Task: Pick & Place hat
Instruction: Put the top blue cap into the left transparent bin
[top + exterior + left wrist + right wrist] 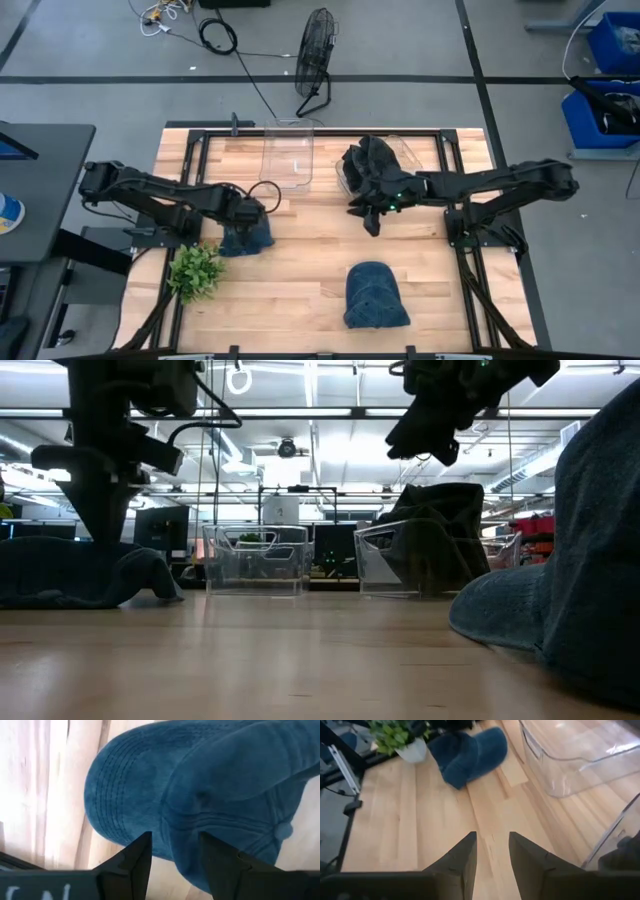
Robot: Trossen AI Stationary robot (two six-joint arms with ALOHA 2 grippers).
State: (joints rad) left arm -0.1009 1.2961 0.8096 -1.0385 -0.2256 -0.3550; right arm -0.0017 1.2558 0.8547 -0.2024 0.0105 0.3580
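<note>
A blue cap (246, 238) lies on the wooden table at the left, and it also shows in the low view (80, 575). My left gripper (172, 852) is open right above it, pointing down, with its fingers on either side of a ridge of the crown (200, 800). A second blue cap (375, 295) lies near the front edge. A dark hat (375, 160) sits in the right clear bin (395, 150). My right gripper (492, 852) is open and empty, above the table just in front of that bin. My left gripper comes at the blue cap from above, pointing down. Its open fingers (142, 855) stand over the crown beside the brim (115, 795). I cannot tell whether they touch the cloth. The cap lies on the table.
An empty clear bin (288, 155) stands at the back middle, left of the bin with the dark hat. A small potted plant (197, 270) stands at the front left, close to the left cap. Bare wood lies in the table's middle (310, 240).
</note>
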